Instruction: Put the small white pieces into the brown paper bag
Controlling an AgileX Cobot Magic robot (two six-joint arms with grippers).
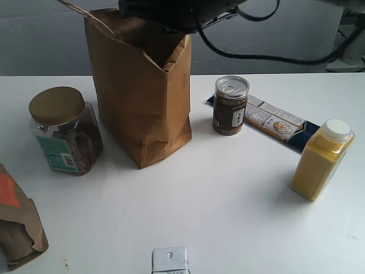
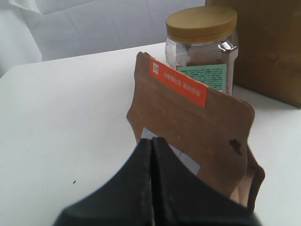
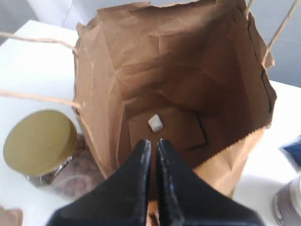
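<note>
Left hand (image 2: 153,142): black fingers pressed together, nothing between them, raised just in front of the small brown pouch with orange label (image 1: 17,222). The pouch sits toward 8 o'clock on the white surface (image 1: 228,194).

Clear plastic jar with gold lid (image 1: 64,131) stands at 9 o'clock of the tall brown kraft paper bag (image 1: 140,97), near but apart. The bag is upright with its mouth open.

One small white stubby piece (image 3: 155,123) lies on the bag's floor, near its middle. No other pieces show in any view.

Right hand (image 3: 153,141) hangs over the bag mouth, fingers nearly touching, no piece seen between them. Empty, by my reading.

At the bag's 3 o'clock: brown pull-tab can (image 1: 231,105), flat blue-and-white packet (image 1: 279,123), then yellow bottle with white cap (image 1: 322,160).

Handling: the piece looks very light, soft and squashy, and prone to roll. Pinch it gently across the round flank. The bag is thin creased paper, probably easy to tip, so keep off its walls.
</note>
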